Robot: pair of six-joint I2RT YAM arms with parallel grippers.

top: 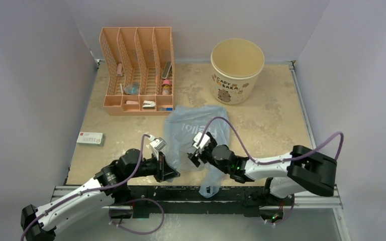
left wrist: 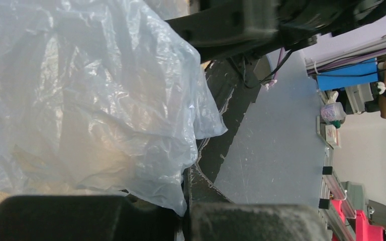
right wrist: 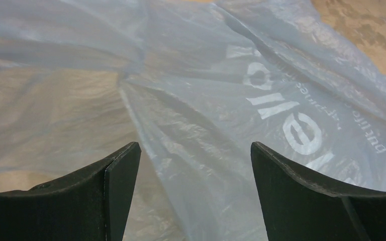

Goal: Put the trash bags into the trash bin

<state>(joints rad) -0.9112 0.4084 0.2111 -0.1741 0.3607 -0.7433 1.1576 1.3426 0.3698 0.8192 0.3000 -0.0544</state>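
At the near edge, left claw (top: 171, 171) pinches the trash bag (top: 191, 128) — right claw (right wrist: 196, 150) spread; orange organizer (top: 109, 60) beyond.

Left arm: I reach low from my base at the near left. The forearm runs forward and to the right, and the wrist is rolled so that my left gripper (top: 172, 172) points right. Its jaws are pressed flat together, and a fold of the trash bag (left wrist: 105, 100) is pinched at their seam.

Right arm: my shoulder block sits at the near right with the elbow folded. The forearm reaches left toward the centre and the wrist is pitched downward. My right gripper (right wrist: 196, 150) has its jaws spread wide, and both fingers (right wrist: 120, 175) are well apart.

The two grippers are near each other at mid-table, facing each other, without touching.
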